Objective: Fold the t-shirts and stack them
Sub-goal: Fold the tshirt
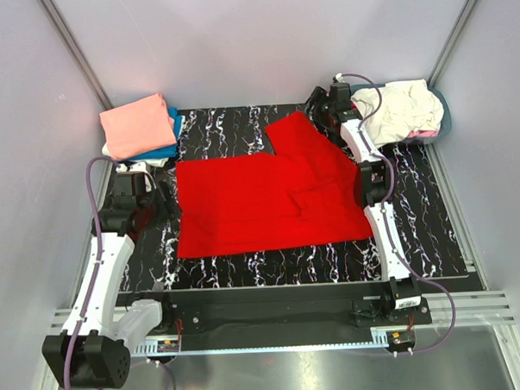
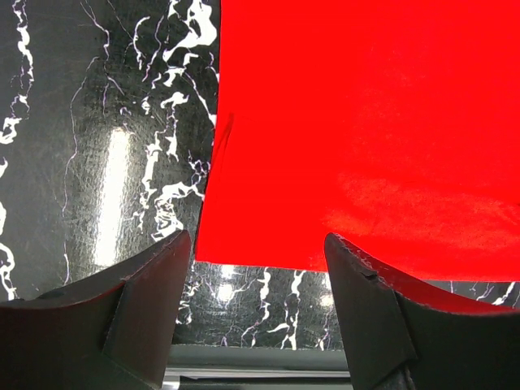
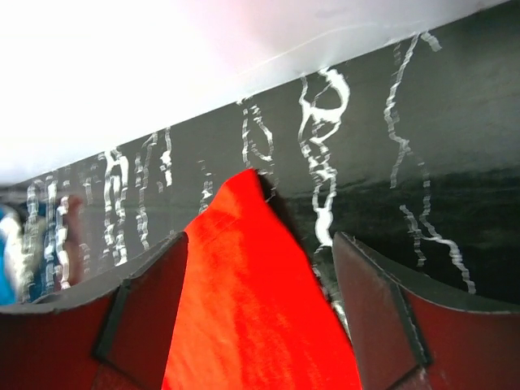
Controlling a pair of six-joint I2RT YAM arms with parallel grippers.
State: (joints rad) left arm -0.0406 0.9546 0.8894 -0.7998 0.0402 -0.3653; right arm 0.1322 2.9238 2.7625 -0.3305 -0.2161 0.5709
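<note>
Worktop (image 1: 246,263): black with white marbling, carrying all items noted below.

Red t-shirt (image 1: 252,204): lay spread flat across the middle of the worktop, with one pointed flap reaching toward the back right (sleeve or folded corner, I could not tell which). Its left edge ran straight down the marbled surface in my left wrist view.

Basket (image 1: 444,118): stood at the back right corner, heaped with crumpled cream shirts (image 1: 407,106) that spilled over its near rim.

Folded stack: sat at the back left corner, well apart from the red t-shirt. A salmon-pink shirt (image 1: 136,123) lay on top, with a blue shirt (image 1: 159,151) beneath it showing along the near and right sides.

Left gripper (image 2: 256,244): was raised well above the worktop at the red t-shirt's left edge, fingers (image 2: 146,301) standing wide apart and holding nothing. The cloth's near left corner lay just ahead of the gap.

Right gripper (image 3: 260,244): was at the far tip of the pointed flap, fingers (image 3: 382,309) apart. The red cloth lay between them, touching neither pad firmly, and was not clamped.
</note>
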